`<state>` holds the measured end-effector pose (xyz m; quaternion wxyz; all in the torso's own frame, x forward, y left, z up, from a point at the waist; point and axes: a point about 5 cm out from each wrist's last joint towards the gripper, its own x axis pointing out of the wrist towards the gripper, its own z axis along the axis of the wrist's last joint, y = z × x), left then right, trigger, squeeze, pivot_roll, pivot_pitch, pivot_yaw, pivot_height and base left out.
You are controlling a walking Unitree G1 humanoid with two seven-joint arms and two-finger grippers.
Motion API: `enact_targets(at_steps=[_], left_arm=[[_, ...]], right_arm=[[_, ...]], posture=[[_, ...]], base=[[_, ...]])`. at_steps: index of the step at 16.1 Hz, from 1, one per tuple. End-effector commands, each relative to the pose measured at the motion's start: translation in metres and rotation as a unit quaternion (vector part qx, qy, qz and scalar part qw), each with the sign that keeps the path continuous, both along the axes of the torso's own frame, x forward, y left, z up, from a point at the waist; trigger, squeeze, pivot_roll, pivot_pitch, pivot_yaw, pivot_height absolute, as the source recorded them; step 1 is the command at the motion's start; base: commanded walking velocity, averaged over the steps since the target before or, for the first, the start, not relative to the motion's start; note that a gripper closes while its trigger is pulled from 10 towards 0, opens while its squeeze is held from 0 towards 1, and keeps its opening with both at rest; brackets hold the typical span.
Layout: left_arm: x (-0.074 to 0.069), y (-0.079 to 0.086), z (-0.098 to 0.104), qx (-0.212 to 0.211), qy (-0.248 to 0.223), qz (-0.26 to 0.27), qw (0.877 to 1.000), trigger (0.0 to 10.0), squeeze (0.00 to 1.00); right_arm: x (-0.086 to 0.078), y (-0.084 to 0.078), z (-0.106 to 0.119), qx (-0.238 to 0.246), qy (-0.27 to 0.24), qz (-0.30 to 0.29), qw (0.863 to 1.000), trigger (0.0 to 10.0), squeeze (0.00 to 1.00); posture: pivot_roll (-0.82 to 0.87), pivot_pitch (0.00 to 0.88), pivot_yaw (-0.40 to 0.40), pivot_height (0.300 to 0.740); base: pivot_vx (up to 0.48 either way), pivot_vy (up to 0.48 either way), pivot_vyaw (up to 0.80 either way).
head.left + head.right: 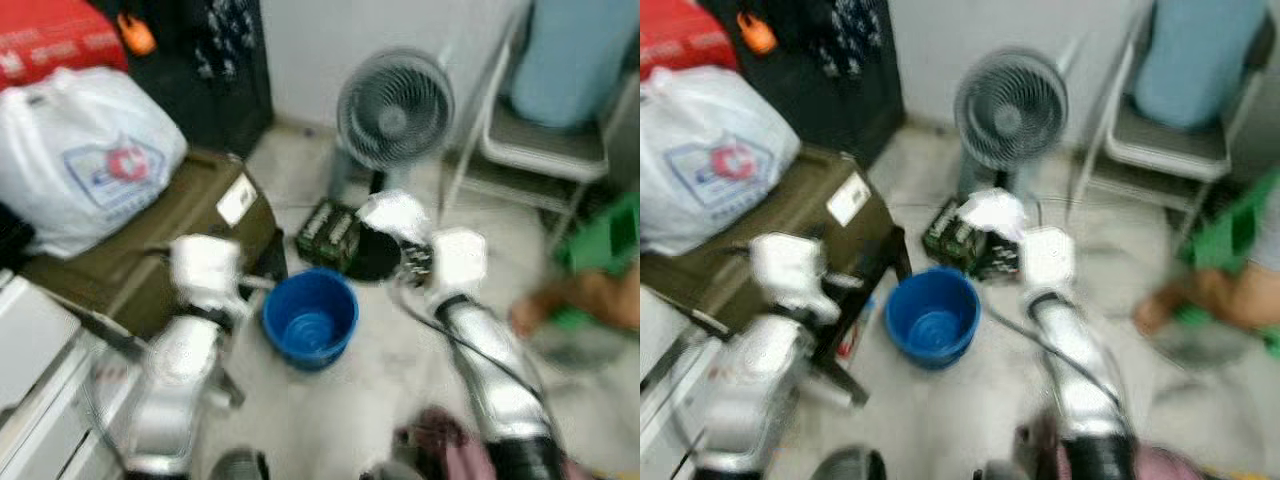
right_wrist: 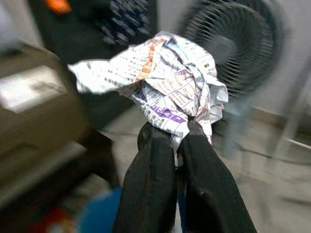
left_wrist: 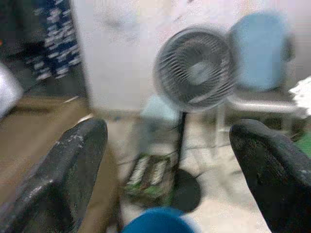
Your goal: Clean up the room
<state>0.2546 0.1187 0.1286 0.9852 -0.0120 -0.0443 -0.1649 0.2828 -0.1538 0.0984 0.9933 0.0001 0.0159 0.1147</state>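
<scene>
From the left eye view, the right gripper (image 1: 400, 228) is held out in front of the robot with a crumpled newspaper (image 1: 396, 214) in it. The paper hangs in the air, past the blue bucket (image 1: 311, 318) on the floor and in front of the floor fan (image 1: 394, 112). The picture is blurry here. I think the paper is very light and soft. It squashes when you squeeze it and can tear or slip out. The best place to hold it is a thick bunched part, not a thin loose flap.

From the right eye view, it is the same scene. The left gripper (image 1: 845, 281) is beside the bucket, next to a brown box (image 1: 790, 215) with a white plastic bag (image 1: 705, 160) on top. A person's bare foot is low on the robot's right side.

From the left wrist view, the two black fingers (image 3: 65, 179) stand far apart with nothing between them. Between them you look at the fan, a chair (image 3: 260, 77) and the bucket's rim.

From the right wrist view, you see what the eye views blur. The two fingers (image 2: 148, 189) are pressed together and pinch the bottom edge of the paper ball. Most of the ball puffs out above them. You can see print and colours on it. It is a small pinch, so I think the paper could slip out if shaken.
</scene>
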Motion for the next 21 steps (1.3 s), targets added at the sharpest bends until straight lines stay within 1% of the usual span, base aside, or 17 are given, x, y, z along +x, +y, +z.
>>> enact_targets(at_steps=[1, 10, 17, 21], left_arm=[[0.0, 0.014, -0.0008, 0.012, 0.001, 0.02, 1.0, 10.0, 0.0], [0.0, 0.0147, -0.0016, 0.014, 0.003, 0.021, 1.0, 10.0, 0.0], [0.0008, 0.0145, -0.0015, 0.016, 0.003, 0.021, 1.0, 10.0, 0.0], [0.0011, 0.0144, -0.0015, 0.016, 0.003, 0.021, 1.0, 10.0, 0.0]], right_arm=[[0.0038, 0.0155, 0.0077, 0.011, -0.014, 0.022, 1.0, 10.0, 0.0], [0.0051, 0.018, 0.0076, 0.005, -0.017, 0.028, 0.999, 10.0, 0.0], [0.0058, 0.0188, 0.0081, 0.006, -0.019, 0.03, 0.999, 10.0, 0.0], [0.0065, 0.0191, 0.0079, 0.005, -0.019, 0.028, 0.999, 10.0, 0.0]], posture=[[-0.01, 0.093, -0.013, 0.74], [0.0, 0.093, -0.013, 0.74], [0.0, 0.092, -0.014, 0.74], [0.0, 0.091, -0.014, 0.74]], base=[[0.334, 0.0, 0.0], [0.328, 0.0, 0.0], [0.313, 0.0, 0.49], [0.311, 0.0, 0.0]])
